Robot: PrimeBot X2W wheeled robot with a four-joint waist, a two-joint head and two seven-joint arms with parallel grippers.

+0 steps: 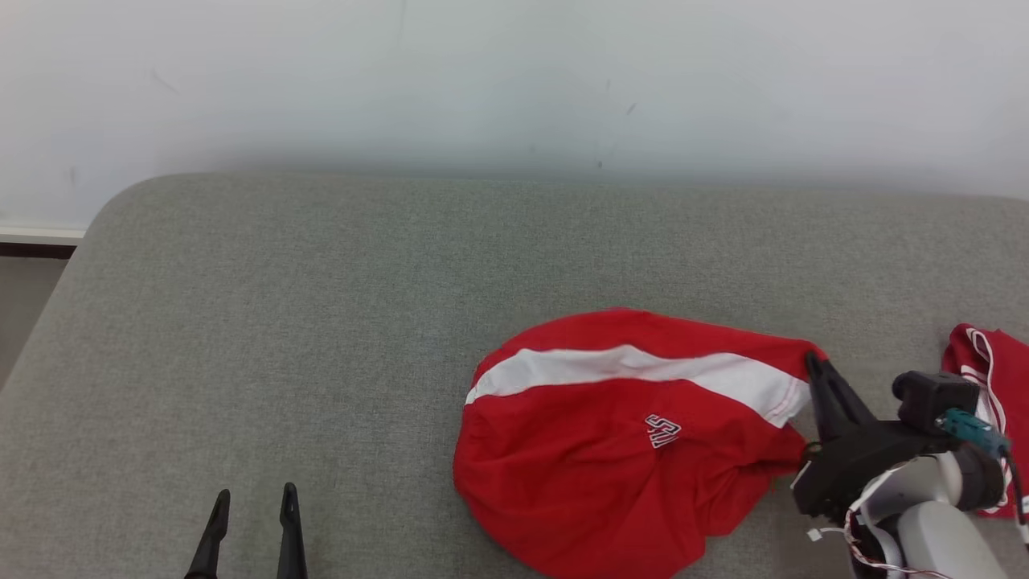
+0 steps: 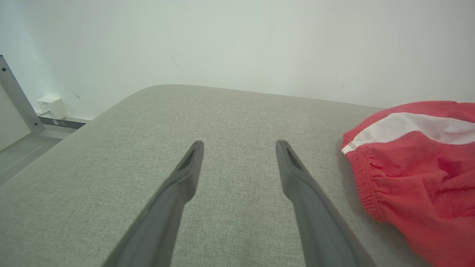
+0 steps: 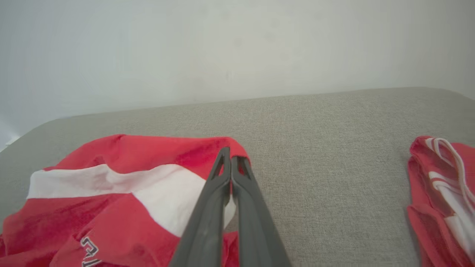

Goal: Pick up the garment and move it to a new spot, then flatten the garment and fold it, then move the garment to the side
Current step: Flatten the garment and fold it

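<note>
The garment (image 1: 619, 434) is a pair of red shorts with a broad white stripe and a small white logo. It lies crumpled on the grey cushion, right of centre. My right gripper (image 1: 813, 363) is at its right corner, and in the right wrist view the two fingers (image 3: 231, 160) are pressed together with red and white cloth (image 3: 122, 185) pinched between them. My left gripper (image 1: 253, 500) stands open at the lower left over bare cushion. The left wrist view has the garment's elastic waistband (image 2: 408, 174) well off to the right of the open left gripper (image 2: 239, 148).
The grey fabric cushion (image 1: 321, 322) has a rounded far-left corner and a pale wall behind it. A second red piece with white trim (image 1: 993, 378) lies at the right edge, apart from the garment (image 3: 441, 193). Floor shows beyond the cushion's left edge.
</note>
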